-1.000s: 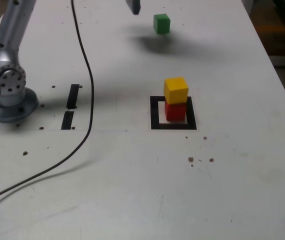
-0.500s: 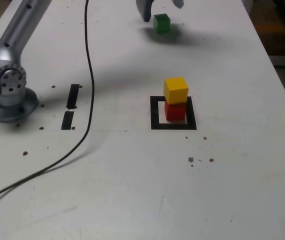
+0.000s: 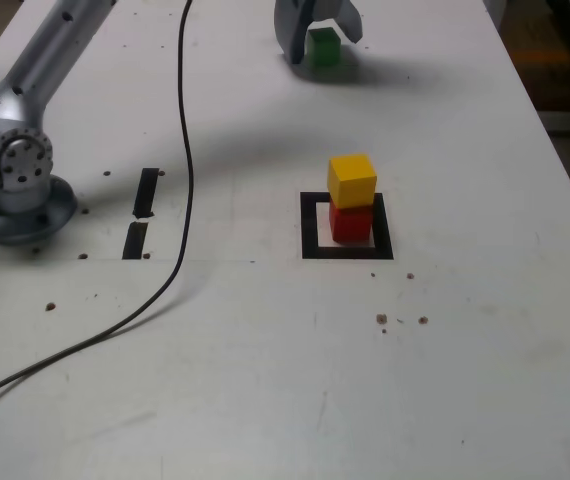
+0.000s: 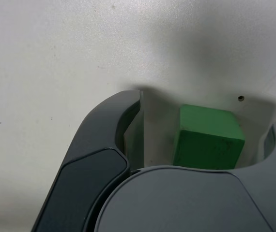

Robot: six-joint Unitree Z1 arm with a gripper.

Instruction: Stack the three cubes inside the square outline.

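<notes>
A yellow cube (image 3: 352,180) sits on a red cube (image 3: 351,222) inside the black square outline (image 3: 310,226), towards its near right corner in the exterior view. Far back on the white table rests the green cube (image 3: 322,48) (image 4: 208,137). My gripper (image 3: 323,47) (image 4: 208,116) is lowered around it, one finger on each side. The wrist view shows a clear gap between one finger (image 4: 128,130) and the cube, so the jaws stand open. The cube is still on the table.
The arm's grey base (image 3: 15,175) stands at the exterior view's left, with a black cable (image 3: 181,150) trailing across the table towards the front. Two short black tape strips (image 3: 145,192) lie beside the base. The table's edge runs along the exterior view's right.
The gripper has come down from above and left of the green cube to straddle it, and its jaws have narrowed a little. The cubes have not moved.
</notes>
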